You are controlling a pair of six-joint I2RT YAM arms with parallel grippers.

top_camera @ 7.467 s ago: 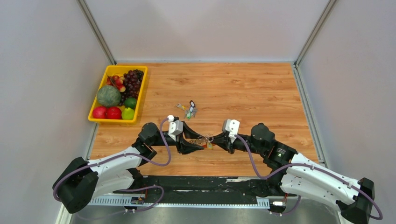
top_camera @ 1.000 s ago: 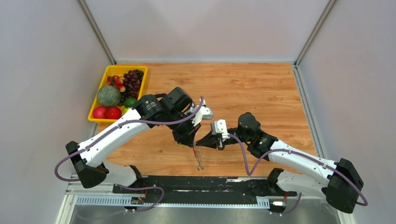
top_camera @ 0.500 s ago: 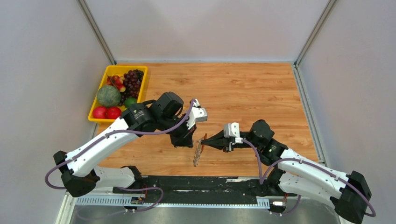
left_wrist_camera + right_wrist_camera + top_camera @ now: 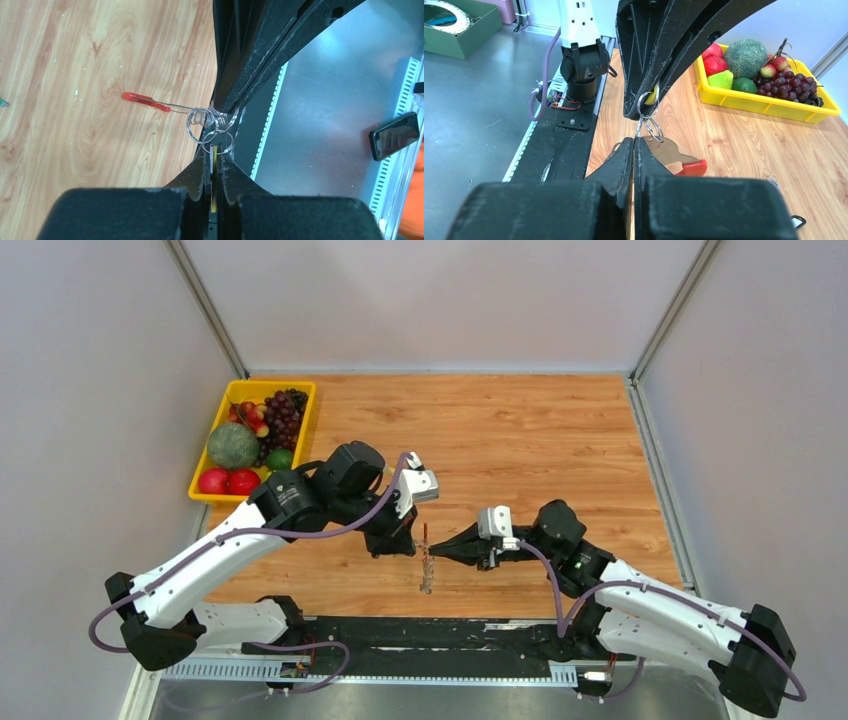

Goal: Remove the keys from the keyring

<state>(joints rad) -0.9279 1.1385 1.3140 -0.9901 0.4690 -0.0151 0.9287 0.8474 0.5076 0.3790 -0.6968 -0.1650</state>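
Observation:
The keyring (image 4: 216, 131), a few linked silver rings, hangs stretched between my two grippers above the near table edge. My left gripper (image 4: 213, 150) is shut on a thin yellow and black tag (image 4: 214, 165) that hangs from one ring. My right gripper (image 4: 634, 140) is shut on the rings (image 4: 651, 127) from the other side, tip to tip with the left gripper (image 4: 410, 545). A flat metal key with a red end (image 4: 676, 156) sticks out beside the right fingers. In the top view the keys (image 4: 427, 572) dangle straight down below both tips.
A yellow tray (image 4: 300, 440) of fruit stands at the back left of the wooden table. A small black loop (image 4: 795, 220) lies on the wood near the right gripper. The black base rail (image 4: 430, 635) runs along the near edge. A phone (image 4: 397, 141) lies on the grey metal beyond it.
Both grippers shifted slightly leftward, the right one also nearer the table's front edge, and the left one closed. The hanging keys swung from a slant to straight down.

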